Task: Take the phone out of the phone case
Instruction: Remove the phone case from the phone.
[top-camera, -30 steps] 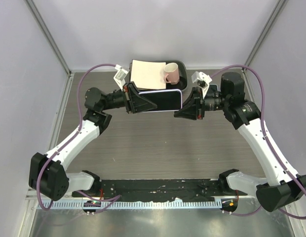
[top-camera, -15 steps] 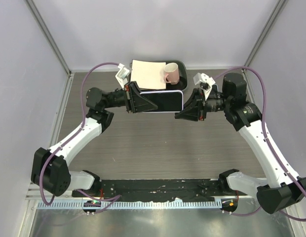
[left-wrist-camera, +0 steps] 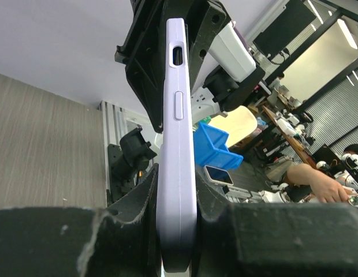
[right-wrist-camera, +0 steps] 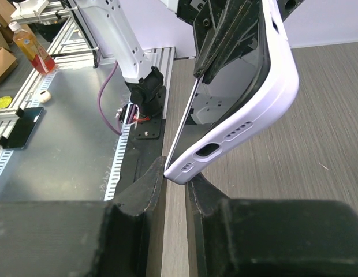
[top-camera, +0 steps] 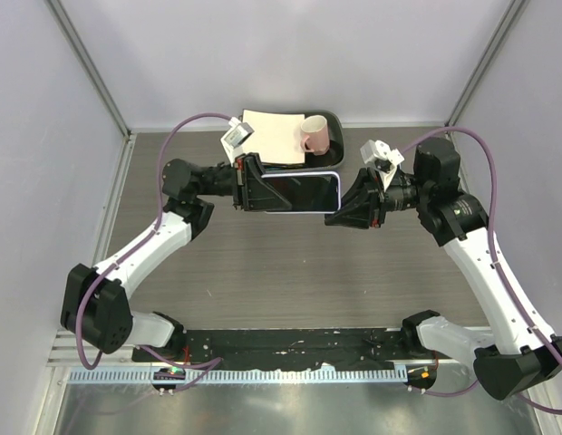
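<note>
The phone (top-camera: 302,192), in a lilac phone case (top-camera: 338,190), hangs in the air over the far middle of the table, held between both arms. My left gripper (top-camera: 260,188) is shut on its left end; in the left wrist view the case (left-wrist-camera: 178,133) stands edge-on between the fingers (left-wrist-camera: 138,202). My right gripper (top-camera: 336,214) is shut on the case's near right corner. In the right wrist view that corner (right-wrist-camera: 185,171) sits pinched between the fingertips of this gripper (right-wrist-camera: 178,178). There the case (right-wrist-camera: 265,98) bows away from the phone's thin edge (right-wrist-camera: 185,124).
A black tray (top-camera: 333,119) at the back middle holds a beige sheet (top-camera: 267,136) and a pink mug (top-camera: 314,135). A black mat (top-camera: 290,343) lies along the near edge between the arm bases. Grey walls close in both sides.
Both arms have carried the phone a little nearer and to the right. The phone has rolled, and its lilac rim now shows along the far and right edges.
</note>
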{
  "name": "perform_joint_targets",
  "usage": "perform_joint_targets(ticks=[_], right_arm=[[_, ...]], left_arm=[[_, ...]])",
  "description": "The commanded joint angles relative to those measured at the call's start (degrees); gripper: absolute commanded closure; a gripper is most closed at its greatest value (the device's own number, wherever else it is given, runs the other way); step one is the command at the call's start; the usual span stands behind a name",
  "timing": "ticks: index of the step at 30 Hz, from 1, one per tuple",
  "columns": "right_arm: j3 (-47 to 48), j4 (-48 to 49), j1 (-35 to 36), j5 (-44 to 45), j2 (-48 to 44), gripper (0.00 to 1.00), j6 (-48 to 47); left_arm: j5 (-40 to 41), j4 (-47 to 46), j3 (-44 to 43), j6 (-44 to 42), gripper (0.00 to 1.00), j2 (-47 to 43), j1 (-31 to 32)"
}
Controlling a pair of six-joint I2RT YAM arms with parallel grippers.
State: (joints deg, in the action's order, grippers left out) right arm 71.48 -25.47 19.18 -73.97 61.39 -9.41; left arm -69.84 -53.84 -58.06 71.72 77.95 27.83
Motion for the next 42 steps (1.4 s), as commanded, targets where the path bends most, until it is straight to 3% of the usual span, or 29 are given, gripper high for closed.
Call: perform_joint_targets(ticks=[1,4,10,15,25,31,38,42], right_arm=[[3.05,3.78,0.95,4.98,0.66,0.92,-3.16],[3.93,1.4,0.95,6.04,0.49,0.78,-3.33],[3.22,0.43,0.95,6.12,-0.56,0.68,-2.98],[2.52,-0.98,0.95,6.12,-1.35,0.68,-4.03],[4.28,-12.84,1.03,6.65,-0.83,0.66,-15.37],[4.1,-13.55,0.95,4.98,-1.27,0.58,-15.11],[3.4,-13.11,0.95,2.7,-2.49,0.61,-14.85],[2.52,-12.15,0.95,1.55,-3.81,0.53,-15.46]], left_arm=[[-8.9,-1.61,-1.44,1.23,1.0,0.18,4.51],[-8.21,-0.91,-1.53,0.09,1.0,-0.08,4.51],[-5.84,4.52,-1.53,-5.01,1.0,0.18,4.07],[-3.37,6.21,-1.88,-6.42,1.0,0.53,3.19],[-4.34,8.93,-2.85,-7.3,1.0,0.27,2.05],[-3.81,8.76,-2.58,-7.48,1.0,0.01,1.52],[-3.02,8.58,-1.88,-7.48,1.0,-0.43,1.34],[-1.27,8.06,-1.88,-7.12,1.0,-0.52,0.91]])
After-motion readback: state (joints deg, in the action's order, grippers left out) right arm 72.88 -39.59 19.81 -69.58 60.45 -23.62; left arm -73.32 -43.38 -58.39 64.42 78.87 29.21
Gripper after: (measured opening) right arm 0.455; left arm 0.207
